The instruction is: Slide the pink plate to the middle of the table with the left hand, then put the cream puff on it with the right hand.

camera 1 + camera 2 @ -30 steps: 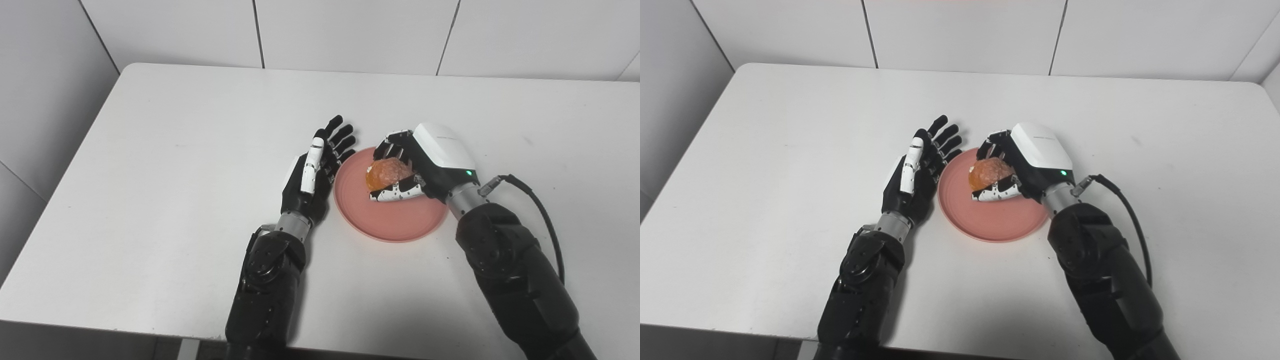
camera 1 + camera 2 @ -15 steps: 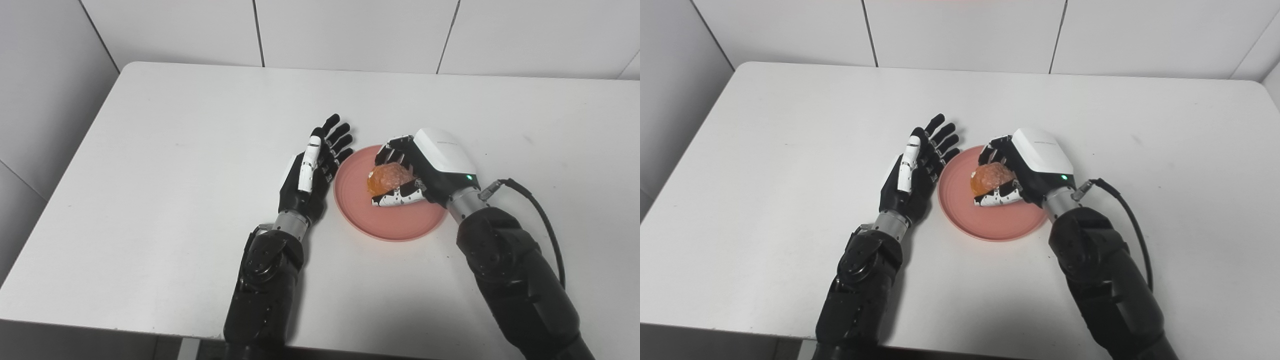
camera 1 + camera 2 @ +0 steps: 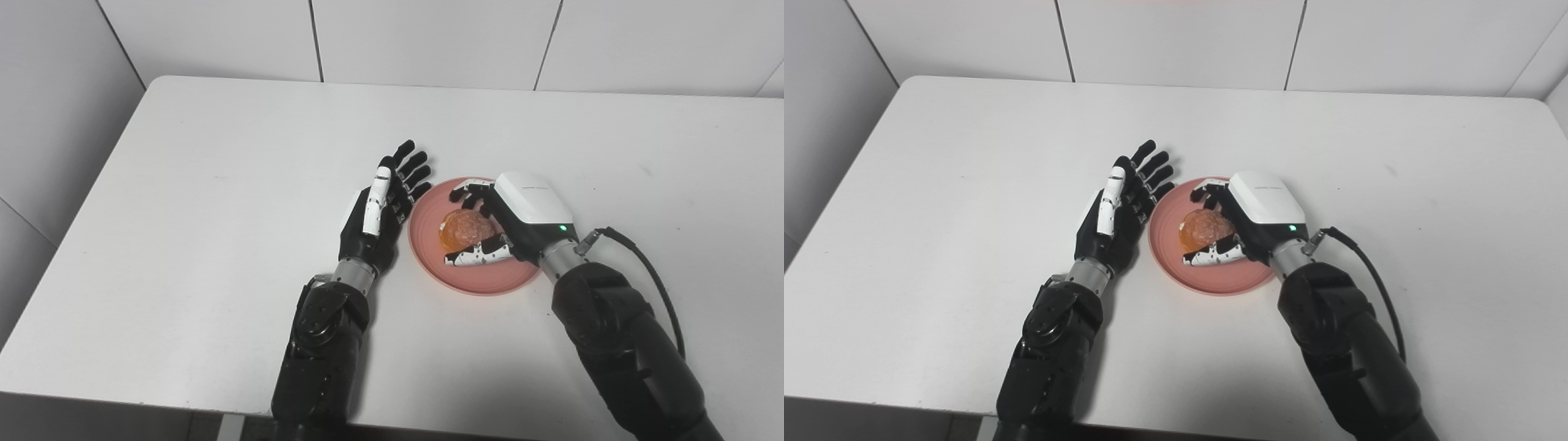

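Observation:
The pink plate lies near the middle of the white table. An orange-brown cream puff rests on the plate's left half. My right hand is low over the plate and open. Its fingers are spread just beyond the puff, and its thumb lies along the puff's near side. My left hand is open and stands on edge against the plate's left rim, fingers pointing away from me.
A black cable loops from my right wrist over the table on the right. The table's left edge and near edge are in view. Tiled walls stand behind.
My right hand has come down and slightly left, setting the cream puff on the plate. Its fingers have loosened from the puff. The left hand has barely moved.

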